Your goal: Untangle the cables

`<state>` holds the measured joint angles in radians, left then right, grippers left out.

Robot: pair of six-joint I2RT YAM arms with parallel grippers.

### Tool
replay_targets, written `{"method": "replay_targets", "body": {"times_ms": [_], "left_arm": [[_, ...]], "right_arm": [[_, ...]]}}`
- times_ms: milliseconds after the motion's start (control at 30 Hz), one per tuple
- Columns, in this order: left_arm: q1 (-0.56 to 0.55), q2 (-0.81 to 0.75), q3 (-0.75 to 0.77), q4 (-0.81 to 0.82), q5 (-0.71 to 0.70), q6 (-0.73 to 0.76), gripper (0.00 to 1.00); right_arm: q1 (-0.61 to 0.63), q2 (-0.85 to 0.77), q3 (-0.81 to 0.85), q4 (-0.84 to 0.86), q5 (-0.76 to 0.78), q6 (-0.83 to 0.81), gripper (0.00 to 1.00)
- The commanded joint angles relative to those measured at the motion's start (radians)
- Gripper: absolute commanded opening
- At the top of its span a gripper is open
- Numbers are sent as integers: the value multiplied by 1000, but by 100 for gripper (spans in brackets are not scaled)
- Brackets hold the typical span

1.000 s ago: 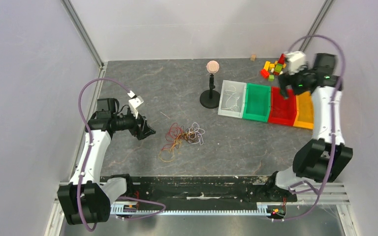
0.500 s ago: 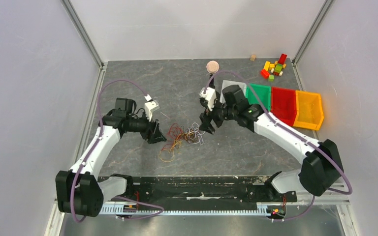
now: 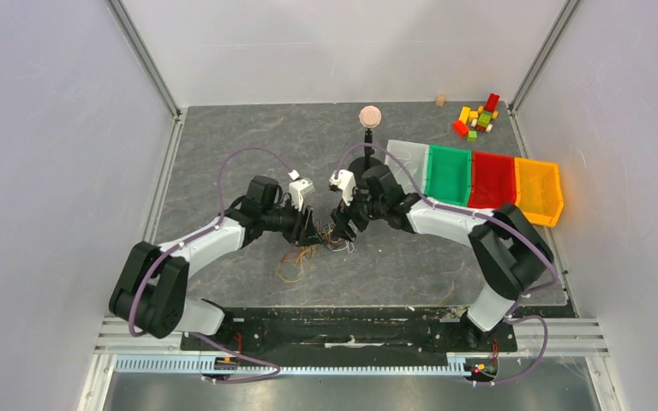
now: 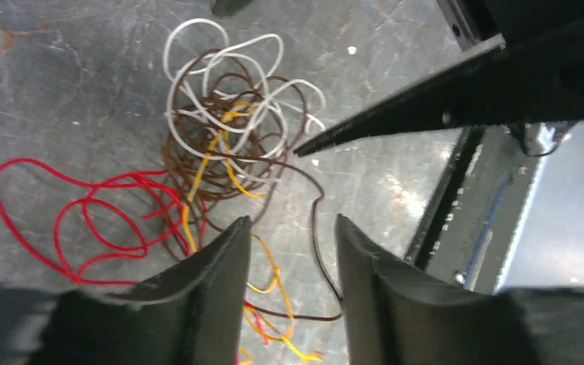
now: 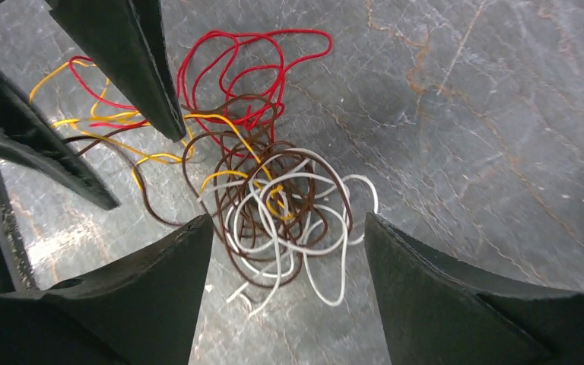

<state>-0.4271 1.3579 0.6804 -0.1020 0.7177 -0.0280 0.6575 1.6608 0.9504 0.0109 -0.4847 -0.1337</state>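
The cables (image 3: 315, 247) lie in a loose tangle on the grey table, between my two grippers. In the left wrist view the cables (image 4: 220, 137) show a white and brown knot, with red loops to the left. My left gripper (image 4: 292, 220) is open just above the table; yellow and brown strands run between its jaws unclamped. From above, the left gripper (image 3: 311, 231) sits at the tangle's left side. My right gripper (image 5: 287, 219) is open and straddles the white loops of the cables (image 5: 274, 190). It (image 3: 343, 224) stands at the tangle's right side, fingertips close to the left gripper's.
A black stand with a pink ball (image 3: 369, 116) rises just behind the right arm. A row of bins, clear (image 3: 407, 158), green (image 3: 448, 175), red (image 3: 492, 180) and yellow (image 3: 538, 190), sits at the right. Coloured blocks (image 3: 475, 116) are piled in the far right corner.
The right arm swung from the bins at the far right to the tangle. The left arm advanced rightwards to the tangle's left side, and its jaws narrowed by about half.
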Motion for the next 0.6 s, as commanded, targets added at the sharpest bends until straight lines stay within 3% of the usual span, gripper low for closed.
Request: {"method": "replay_targets", "body": {"times_ms": [0, 67, 200, 333, 433, 567], "left_arm": [[-9, 61, 50, 109, -18, -81, 32], [-9, 28, 83, 25, 33, -45, 4], [-4, -157, 165, -156, 107, 72, 2], [68, -307, 290, -243, 188, 38, 2], [138, -354, 425, -252, 213, -32, 2], [257, -345, 633, -143, 220, -171, 2]], "right_arm": [[21, 81, 34, 139, 21, 38, 73], [25, 111, 40, 143, 61, 17, 69], [31, 138, 21, 112, 168, -25, 57], [31, 137, -18, 97, 215, -30, 49], [31, 132, -37, 93, 224, -28, 44], [32, 128, -66, 84, 223, -32, 43]]}}
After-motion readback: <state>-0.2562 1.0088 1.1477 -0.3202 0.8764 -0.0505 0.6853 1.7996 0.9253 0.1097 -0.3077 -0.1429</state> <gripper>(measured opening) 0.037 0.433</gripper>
